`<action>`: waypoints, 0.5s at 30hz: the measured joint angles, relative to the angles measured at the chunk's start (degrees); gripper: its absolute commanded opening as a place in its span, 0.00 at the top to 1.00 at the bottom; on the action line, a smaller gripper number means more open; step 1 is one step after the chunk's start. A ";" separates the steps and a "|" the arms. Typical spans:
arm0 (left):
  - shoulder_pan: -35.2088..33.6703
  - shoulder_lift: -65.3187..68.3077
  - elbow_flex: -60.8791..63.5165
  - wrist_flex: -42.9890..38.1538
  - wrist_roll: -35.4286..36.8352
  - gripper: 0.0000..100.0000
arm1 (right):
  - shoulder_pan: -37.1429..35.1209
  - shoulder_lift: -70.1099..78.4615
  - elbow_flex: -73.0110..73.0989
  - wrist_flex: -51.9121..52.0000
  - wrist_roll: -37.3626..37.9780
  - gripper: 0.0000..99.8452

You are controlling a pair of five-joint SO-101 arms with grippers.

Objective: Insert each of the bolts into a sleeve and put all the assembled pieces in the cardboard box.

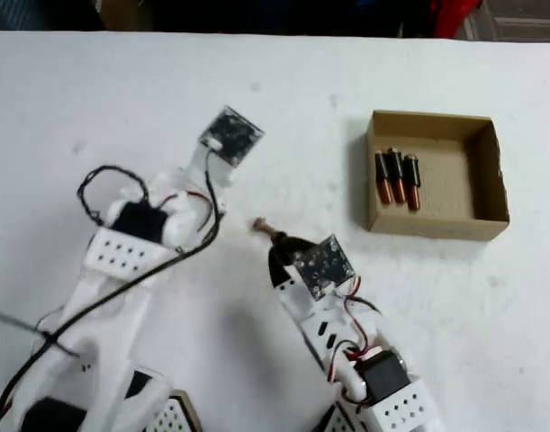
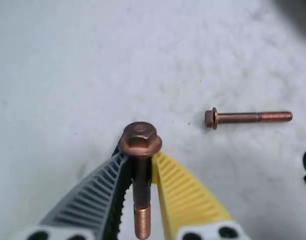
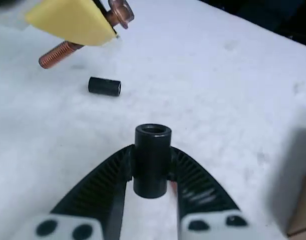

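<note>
The left gripper (image 2: 140, 159) clamps a copper bolt (image 2: 139, 140) by its shank; the right gripper (image 3: 153, 155) clamps a black sleeve (image 3: 153, 137) upright. A second bolt (image 2: 248, 117) and a loose sleeve (image 3: 104, 86) lie on the table (image 1: 121, 90). Three assembled pieces (image 1: 396, 178) lie in the cardboard box (image 1: 437, 221).

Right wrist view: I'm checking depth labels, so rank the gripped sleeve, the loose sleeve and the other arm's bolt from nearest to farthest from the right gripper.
1. Gripped sleeve: upright in the right gripper.
2. Loose sleeve: lying on the table beyond it.
3. Bolt: farthest, held above the table by the left gripper.
</note>
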 measured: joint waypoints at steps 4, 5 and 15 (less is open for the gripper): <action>0.00 -5.19 0.00 -0.62 6.86 0.98 | 0.09 0.00 0.00 -4.13 0.00 0.98; 0.00 -6.24 0.00 -1.76 7.91 0.98 | 0.09 0.00 0.00 -5.36 0.00 0.98; 2.11 -12.22 0.00 -14.15 12.22 0.98 | -7.74 0.00 0.00 -13.10 0.00 0.98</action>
